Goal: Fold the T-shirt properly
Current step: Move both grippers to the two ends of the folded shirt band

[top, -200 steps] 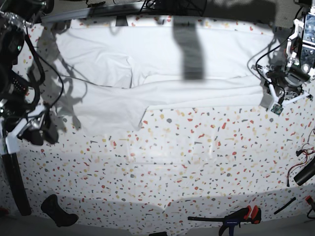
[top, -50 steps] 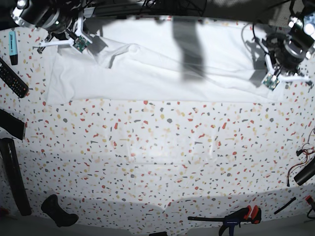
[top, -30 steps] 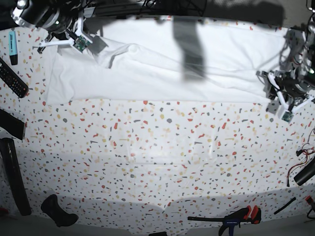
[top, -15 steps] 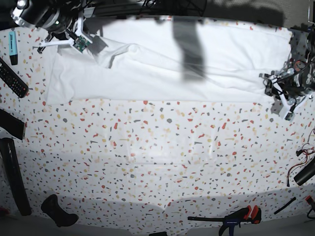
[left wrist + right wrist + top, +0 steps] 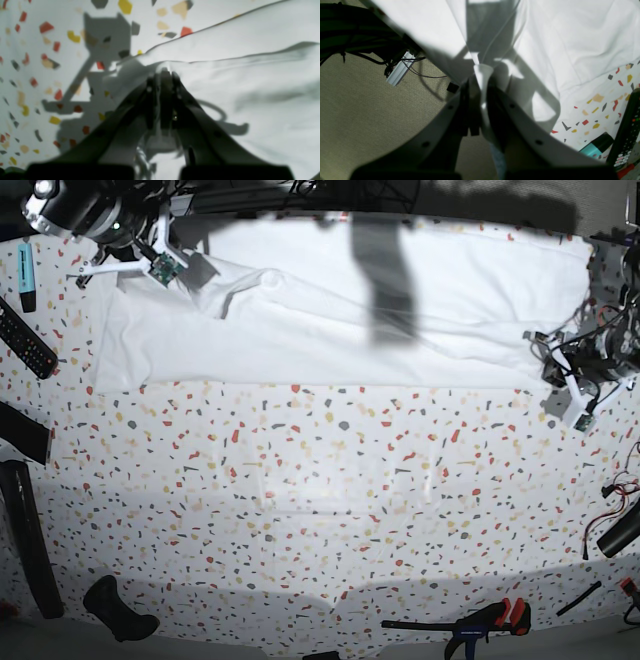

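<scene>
The white T-shirt [image 5: 330,320] lies folded in a long band across the far side of the speckled table [image 5: 330,500]. My left gripper [image 5: 556,380] is at the band's near right corner. In the left wrist view it [image 5: 162,73] is shut on a pinch of the shirt's edge [image 5: 250,75]. My right gripper [image 5: 190,275] is at the far left of the shirt. In the right wrist view it [image 5: 480,75] is shut on a fold of the shirt [image 5: 570,37] over the table's far edge.
A remote [image 5: 25,340], a teal marker [image 5: 26,275] and black tools [image 5: 30,540] lie along the left edge. A black object [image 5: 118,610] and a red-handled clamp [image 5: 470,620] lie at the front. Cables [image 5: 620,520] lie at the right edge.
My left gripper has closed at the shirt's near right corner. The right arm has moved to the shirt's far left, and the shirt has changed shape.
</scene>
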You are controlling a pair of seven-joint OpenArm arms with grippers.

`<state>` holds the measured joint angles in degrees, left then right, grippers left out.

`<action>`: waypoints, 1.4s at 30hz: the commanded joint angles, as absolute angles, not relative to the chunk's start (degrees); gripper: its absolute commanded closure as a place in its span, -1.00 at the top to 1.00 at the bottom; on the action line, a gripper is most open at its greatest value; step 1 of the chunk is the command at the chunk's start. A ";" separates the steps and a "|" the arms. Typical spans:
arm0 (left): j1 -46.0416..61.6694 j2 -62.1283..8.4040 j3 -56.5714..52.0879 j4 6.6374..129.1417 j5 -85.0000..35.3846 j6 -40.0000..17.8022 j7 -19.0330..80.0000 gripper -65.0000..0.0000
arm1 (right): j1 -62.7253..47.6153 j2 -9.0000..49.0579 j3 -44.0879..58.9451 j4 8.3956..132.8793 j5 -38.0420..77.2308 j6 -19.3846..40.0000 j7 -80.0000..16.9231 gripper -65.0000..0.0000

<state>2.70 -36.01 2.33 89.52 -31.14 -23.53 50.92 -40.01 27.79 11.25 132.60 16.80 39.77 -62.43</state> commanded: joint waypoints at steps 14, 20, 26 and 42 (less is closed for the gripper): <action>17.72 -38.28 1.85 114.83 -22.11 -23.59 53.74 -1.00 | -40.16 28.38 11.60 133.47 17.06 40.00 -62.63 -1.00; 27.46 -38.30 1.85 115.87 -10.35 -23.62 50.28 -1.00 | -40.16 28.38 11.62 133.47 16.12 40.00 -64.01 -1.00; 32.88 -38.28 0.60 115.85 -3.86 -23.18 47.48 -1.00 | -40.18 28.40 11.64 133.47 13.19 40.00 -64.10 -1.00; 34.46 -38.11 -13.54 115.85 -14.72 -23.53 50.09 -1.00 | -40.12 28.40 11.64 129.10 10.35 38.98 -58.46 -1.00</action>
<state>34.35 -37.28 -12.82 115.00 -15.07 -23.92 50.17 -40.01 27.79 11.22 128.33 10.31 39.68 -58.63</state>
